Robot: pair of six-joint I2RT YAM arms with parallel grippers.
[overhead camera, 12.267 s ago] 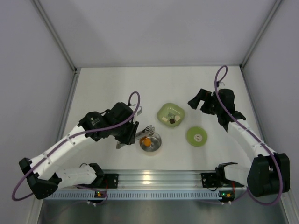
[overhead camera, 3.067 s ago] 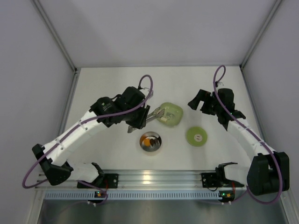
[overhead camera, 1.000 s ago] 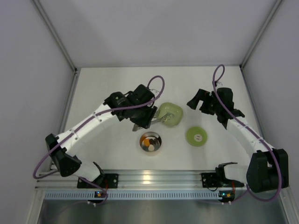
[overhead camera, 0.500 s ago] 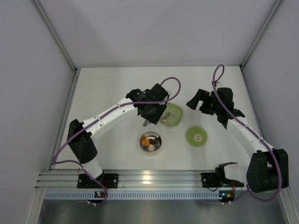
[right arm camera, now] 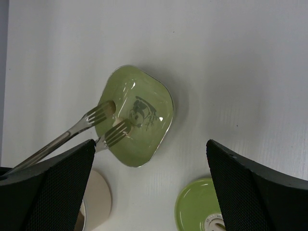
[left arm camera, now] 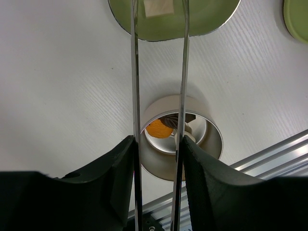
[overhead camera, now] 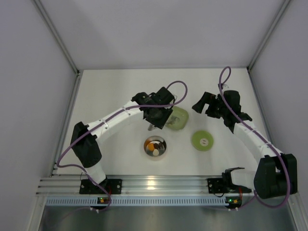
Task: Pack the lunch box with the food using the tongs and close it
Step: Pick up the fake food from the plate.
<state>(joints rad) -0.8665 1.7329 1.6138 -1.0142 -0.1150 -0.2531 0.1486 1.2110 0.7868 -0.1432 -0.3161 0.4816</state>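
My left gripper (left arm camera: 159,144) is shut on the tongs (left arm camera: 135,72), one pad on each arm. It hangs at the left edge of the pale green dish (overhead camera: 182,119). The tongs' forked tips (right arm camera: 117,133) reach into that dish, with a whitish piece of food (left arm camera: 159,7) lying between them. The steel lunch box (overhead camera: 164,146) stands nearer the arm bases, holding orange (left arm camera: 160,129), dark and whitish pieces. Its green lid (overhead camera: 202,140) lies flat to the right. My right gripper (right arm camera: 150,144) hovers open and empty, up behind the lid.
The aluminium rail (overhead camera: 159,185) runs along the near edge. White walls (overhead camera: 43,72) close in the table on the left, back and right.
Over the last twelve seconds my left arm has swung right and turned, bringing the tongs' tips over the green dish. The lunch box holds more pieces than three seconds ago. The right arm has stayed put.
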